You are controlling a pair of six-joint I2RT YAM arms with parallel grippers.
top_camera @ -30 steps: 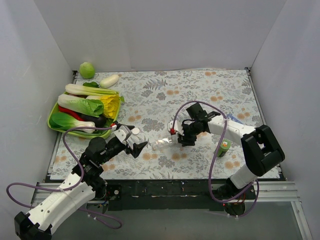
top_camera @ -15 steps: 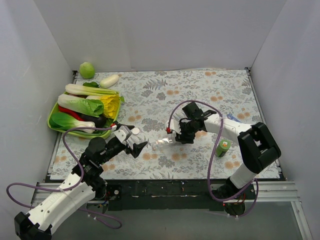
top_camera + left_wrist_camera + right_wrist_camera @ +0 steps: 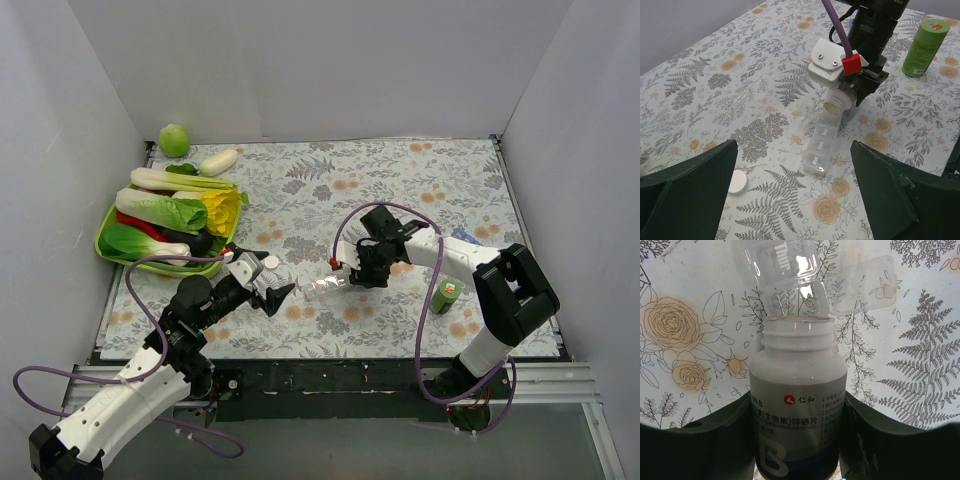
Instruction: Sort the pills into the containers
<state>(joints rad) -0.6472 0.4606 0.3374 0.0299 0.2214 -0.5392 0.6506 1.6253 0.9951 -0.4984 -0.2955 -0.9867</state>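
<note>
Right now the right tool (image 3: 360,272) is clamped on a white pill bottle (image 3: 797,405). In the right wrist view its dark fingers (image 3: 880,440) press the bottle's sides, just below the shoulder. The bottle has no cap on, and its open mouth is tipped toward the clear pill-box strip (image 3: 790,265). The mouth is right at the end compartment of the strip, whose lid stands flipped open; whether rim and strip touch I cannot tell. One compartment reads "Thur". No pills can be made out in the bottle or the strip.

The strip lies flat on the flowered table (image 3: 400,180), near the middle front, between the two arms.

The left tool (image 3: 278,292) hangs over the table with its jaws spread wide and nothing between them, facing the strip from the left. A loose white cap (image 3: 738,182) lies just beside it on the table. A small green bottle (image 3: 446,295) stands upright inside the bend of the right arm. A green tray (image 3: 103,243) of vegetables sits at the far left.
</note>
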